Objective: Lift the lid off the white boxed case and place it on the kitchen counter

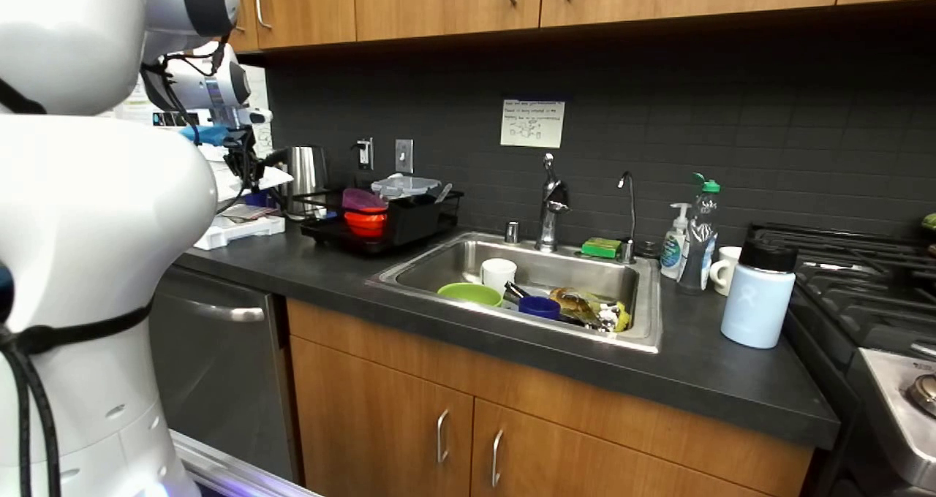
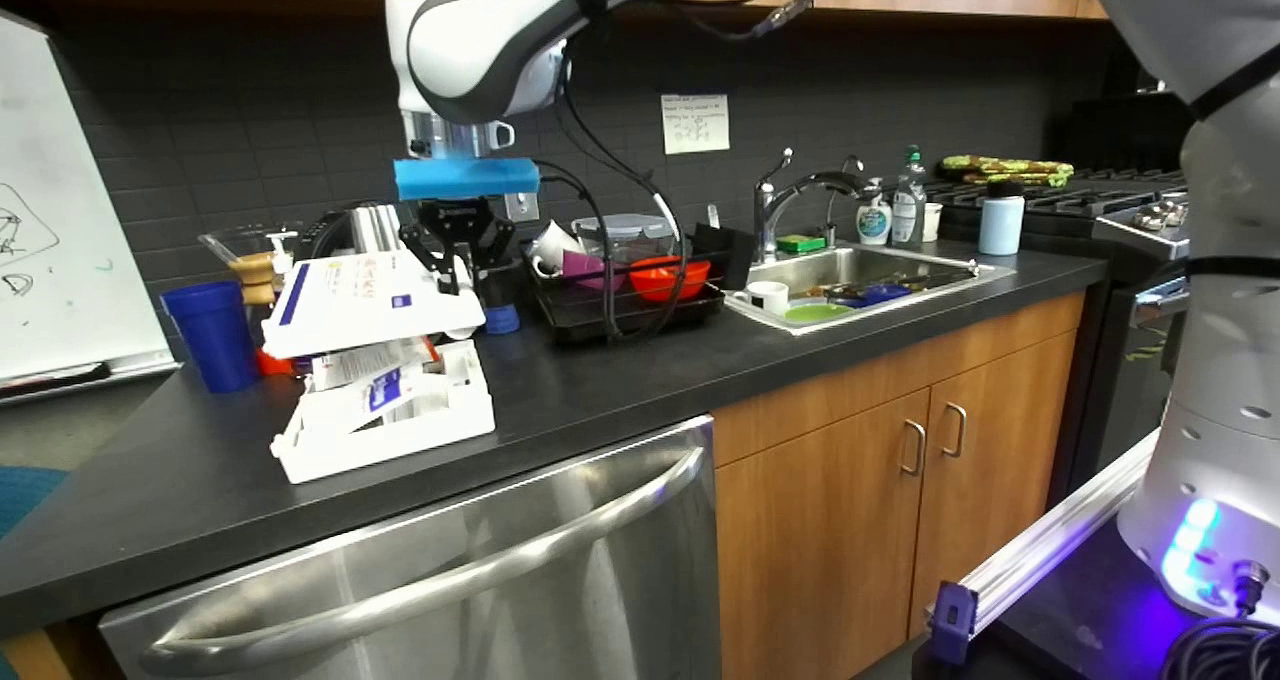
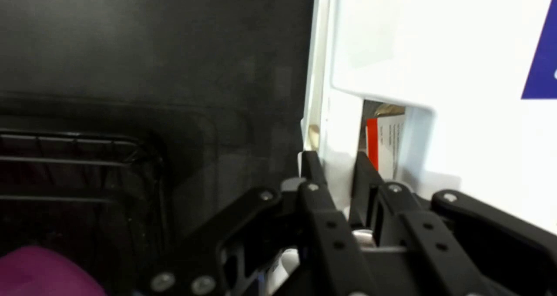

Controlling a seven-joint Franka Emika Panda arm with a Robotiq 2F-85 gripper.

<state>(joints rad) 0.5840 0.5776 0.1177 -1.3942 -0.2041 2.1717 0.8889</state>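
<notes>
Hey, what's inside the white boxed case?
The white boxed case holds a blue-marked white packet and a red-striped printed item. The lid above blocks its rear, so anything else there is hidden.

Pretty chunky white arm (image 1: 95, 190), all rounded, with dark grey trim (image 1: 208, 4), black straps (image 1: 95, 327) and dangly black cables (image 1: 45, 416). Bright blue strip (image 2: 465, 178) over a black gripper (image 3: 336, 162) dotted with silvery screws (image 3: 203, 284). Base light (image 2: 1190, 540) glows blue.
</notes>
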